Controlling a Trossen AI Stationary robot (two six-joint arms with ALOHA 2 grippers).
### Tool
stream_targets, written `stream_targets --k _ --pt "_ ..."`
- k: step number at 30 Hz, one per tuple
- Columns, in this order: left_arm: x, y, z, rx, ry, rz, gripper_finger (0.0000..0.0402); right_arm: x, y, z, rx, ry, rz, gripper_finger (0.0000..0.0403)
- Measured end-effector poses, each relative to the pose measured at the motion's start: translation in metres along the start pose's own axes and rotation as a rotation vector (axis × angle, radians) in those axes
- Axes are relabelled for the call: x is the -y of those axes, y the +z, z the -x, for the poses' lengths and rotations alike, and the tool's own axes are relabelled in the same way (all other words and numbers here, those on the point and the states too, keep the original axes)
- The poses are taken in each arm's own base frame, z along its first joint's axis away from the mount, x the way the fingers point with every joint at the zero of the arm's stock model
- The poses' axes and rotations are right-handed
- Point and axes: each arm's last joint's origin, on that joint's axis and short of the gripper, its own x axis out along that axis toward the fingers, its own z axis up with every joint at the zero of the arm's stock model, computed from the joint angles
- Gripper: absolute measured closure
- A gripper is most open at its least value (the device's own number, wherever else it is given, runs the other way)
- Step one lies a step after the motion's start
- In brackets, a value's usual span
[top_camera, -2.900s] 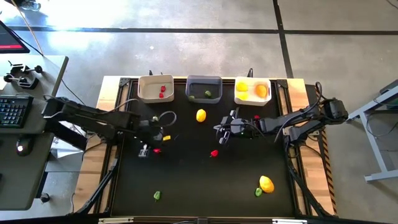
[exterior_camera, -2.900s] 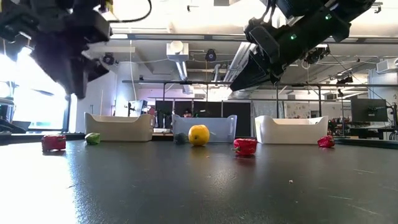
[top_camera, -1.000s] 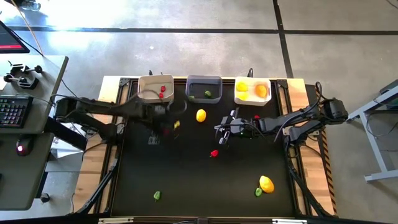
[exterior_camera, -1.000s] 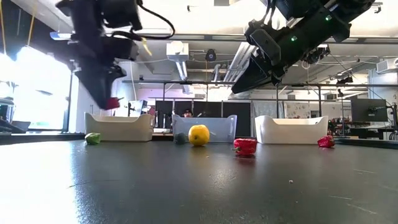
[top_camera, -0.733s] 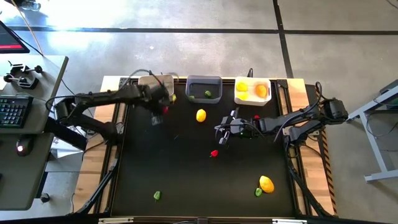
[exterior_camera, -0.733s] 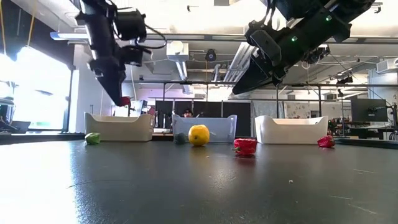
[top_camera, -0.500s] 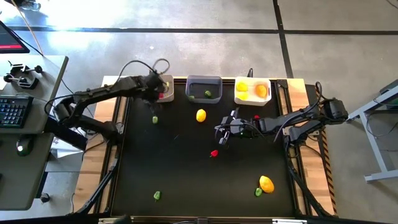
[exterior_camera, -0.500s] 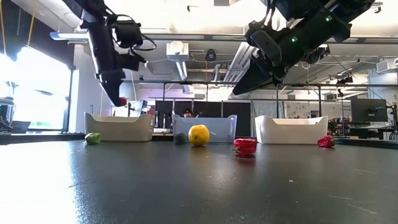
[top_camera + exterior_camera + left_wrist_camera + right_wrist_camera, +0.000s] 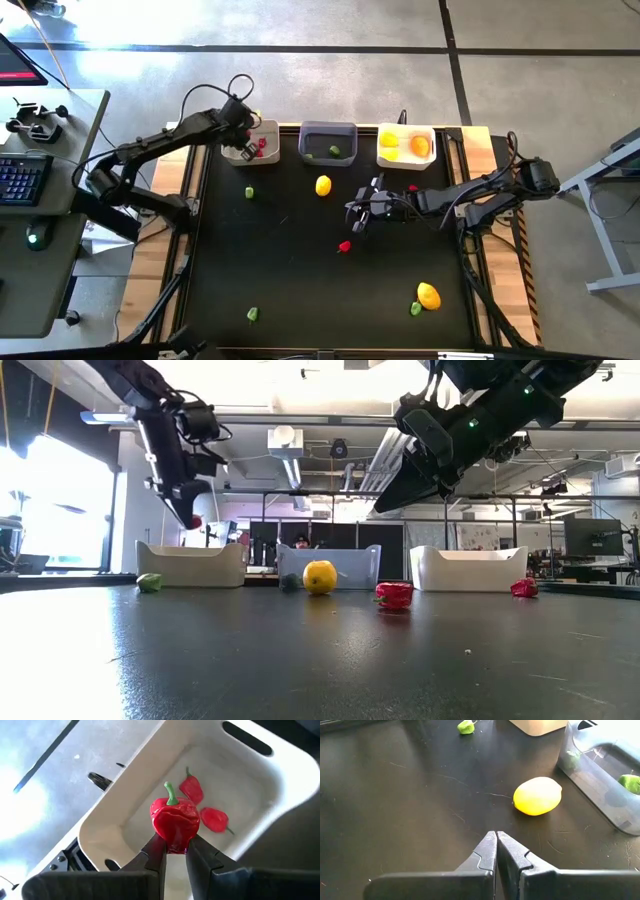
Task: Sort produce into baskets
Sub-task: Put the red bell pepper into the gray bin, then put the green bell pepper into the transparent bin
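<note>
Up at the far left of the table, the left gripper [image 9: 175, 851] has its two fingers clamped on a red pepper [image 9: 175, 820] with a green stem, held in the air over the cream-white basket [image 9: 236, 153]; two smaller red pieces [image 9: 202, 805] already lie on that basket's floor. The right gripper [image 9: 496, 851] hangs above the middle of the table with its fingers pressed together and nothing between them, and a yellow lemon [image 9: 537, 795] sits on the surface just ahead of it. Along the far edge the dark grey basket [image 9: 327, 130] stands in the middle with a green piece [image 9: 334, 151] inside, and the white basket [image 9: 405, 161] beside it holds yellow and orange pieces [image 9: 419, 145]. Loose on the table are a green piece [image 9: 249, 192] near the left side below the cream-white basket, a red pepper [image 9: 345, 246] about the centre, a small red piece [image 9: 412, 188] near the right arm, a green piece [image 9: 253, 314] by the near left corner, and a lemon [image 9: 428, 295] with a small green piece [image 9: 415, 309] touching it near the near right corner. The table [image 9: 300, 280] is black and matte, lightly scratched, on a wooden frame; around it lies a grey concrete floor with dark lines, and a desk with a keyboard [image 9: 18, 177] stands off to the left. The low view looks into a workshop with shelving and bright windows. Part of the cream-white basket is covered by the left arm in the high view.
</note>
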Motion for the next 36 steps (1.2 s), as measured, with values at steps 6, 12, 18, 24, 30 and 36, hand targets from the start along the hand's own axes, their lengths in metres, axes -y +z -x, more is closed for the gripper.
stream_targets --k 6,12,18,24,30,36 --pt "0.002 0.003 -0.025 -0.040 -0.052 -0.017 0.0362 0.000 0.000 0.000 0.000 0.000 0.000 0.0401" --pt "0.005 0.007 -0.047 -0.092 -0.063 -0.018 0.0360 0.000 0.000 0.000 0.001 0.000 0.018 0.0401" --pt "0.006 0.012 -0.051 -0.099 -0.069 -0.034 0.0333 0.000 0.000 0.000 0.001 0.000 0.019 0.0401" --pt "0.006 0.011 -0.051 -0.106 -0.077 -0.081 0.0282 0.000 0.000 0.000 0.001 0.000 0.020 0.0401" --pt "0.006 0.008 -0.049 -0.129 -0.083 -0.106 0.0239 0.000 0.000 0.000 0.000 0.000 0.045 0.0401" --pt "0.012 0.009 -0.024 -0.061 -0.124 -0.131 0.0236 0.001 0.000 0.000 0.001 -0.003 0.084 0.0401"
